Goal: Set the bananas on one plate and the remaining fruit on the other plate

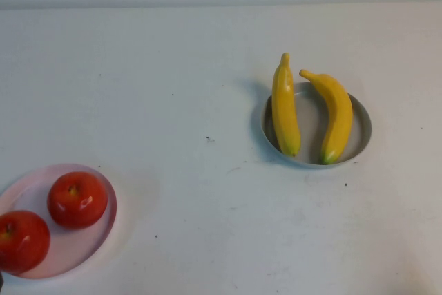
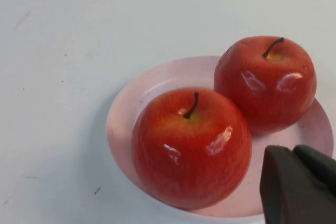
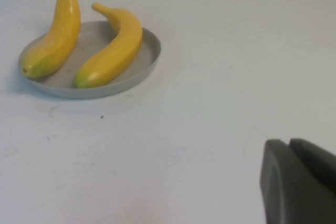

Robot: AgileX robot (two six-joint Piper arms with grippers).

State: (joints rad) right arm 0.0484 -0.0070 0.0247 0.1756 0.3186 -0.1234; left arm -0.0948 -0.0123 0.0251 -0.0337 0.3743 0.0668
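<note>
Beside the pink plate (image 2: 136, 103) my left gripper (image 2: 296, 184) sits closed, empty, apples (image 2: 191, 145) close ahead. My right gripper (image 3: 296, 179), closed too, faces the bananas (image 3: 113, 48) lying lengthwise on the grey plate (image 3: 149, 56). Sorting looks finished.

Pink plate (image 1: 103, 222) and nearer apple (image 1: 22, 241) cropped at the edge (high view)

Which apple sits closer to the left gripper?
The apple at the pink plate's near rim, beside the shut left gripper; the other apple sits behind it.

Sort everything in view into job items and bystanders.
Job: two bananas on the grey-blue plate; two apples on the pink plate.
Bystanders: bare white table; shut left gripper near the apples, shut right gripper short of the bananas.
</note>
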